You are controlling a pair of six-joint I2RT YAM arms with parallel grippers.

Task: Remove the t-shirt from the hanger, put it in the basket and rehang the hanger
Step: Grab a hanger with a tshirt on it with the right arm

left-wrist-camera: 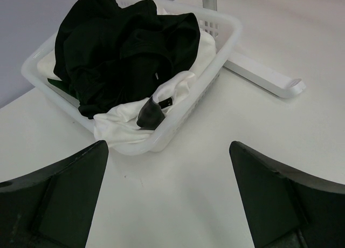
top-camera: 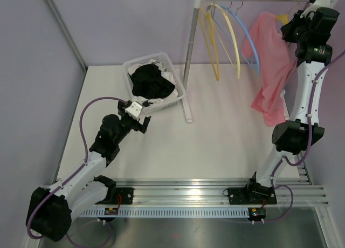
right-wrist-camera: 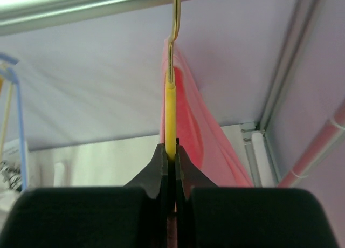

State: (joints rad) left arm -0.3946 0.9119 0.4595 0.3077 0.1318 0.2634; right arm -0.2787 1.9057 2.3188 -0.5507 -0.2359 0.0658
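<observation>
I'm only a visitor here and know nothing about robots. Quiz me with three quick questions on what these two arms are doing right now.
1. True or false: the left gripper is shut.
2. The right gripper is clamped on: A a towel; B the yellow hanger carrying the pink t-shirt; C a bottle.
3. Which gripper is nearer the white basket of clothes?
Key: 1 false, it is wide open; 2 B; 3 the left one.
</observation>
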